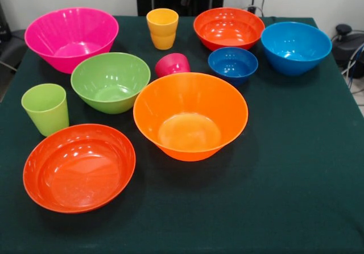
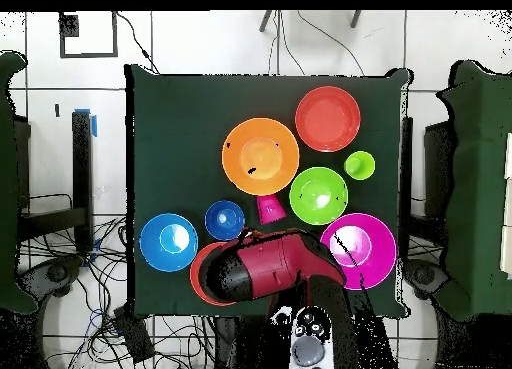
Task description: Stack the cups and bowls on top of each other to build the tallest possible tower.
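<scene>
Dark green cloth on the worktop (image 1: 296,208), all pieces spread out, nothing stacked. Big orange bowl (image 1: 190,116) centre, empty; green bowl (image 1: 110,82) beside it, big pink bowl (image 1: 71,38) behind. Red-orange bowls: one front (image 1: 79,167), one far side (image 1: 228,28), both empty. Light blue bowl (image 1: 296,47) & small dark blue bowl (image 1: 232,65) near each other. Cups: lime (image 1: 45,108) & yellow (image 1: 162,28) upright, pink (image 1: 172,65) tipped over. Arm (image 2: 270,267) overhead covers the far red-orange bowl; claw hidden, can't tell its state.
</scene>
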`<state>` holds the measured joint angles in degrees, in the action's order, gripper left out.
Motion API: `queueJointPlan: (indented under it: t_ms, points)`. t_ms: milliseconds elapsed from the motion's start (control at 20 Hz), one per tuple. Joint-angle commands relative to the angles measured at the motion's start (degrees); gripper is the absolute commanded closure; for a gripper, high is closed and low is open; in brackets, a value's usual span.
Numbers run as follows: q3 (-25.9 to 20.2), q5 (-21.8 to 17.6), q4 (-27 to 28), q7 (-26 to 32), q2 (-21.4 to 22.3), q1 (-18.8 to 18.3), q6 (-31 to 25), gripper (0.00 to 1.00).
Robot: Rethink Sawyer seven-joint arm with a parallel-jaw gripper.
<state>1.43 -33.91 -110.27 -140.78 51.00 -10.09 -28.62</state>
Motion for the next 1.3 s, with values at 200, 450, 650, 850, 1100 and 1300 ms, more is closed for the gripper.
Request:
queueJointPlan:
  t_ms: [200, 450, 650, 850, 1100, 1300]
  points:
    - [0.2, -4.0, 3.4, -0.1, -8.0, 1.1, 0.8, 0.0]
    - [0.2, -3.7, 3.2, 0.5, -8.6, 0.9, 2.0, 0.0]
    - [0.4, -3.8, 3.9, 0.4, -9.8, 1.1, 2.8, 0.0]
    - [0.4, -3.8, 4.0, 0.7, -10.2, 1.0, 3.4, 0.0]
    - [-2.8, -2.9, 3.0, 4.0, -10.8, -2.1, 4.8, 0.0]
    - [-6.8, -1.7, 1.5, 7.6, -10.4, -5.9, 4.5, 0.0]
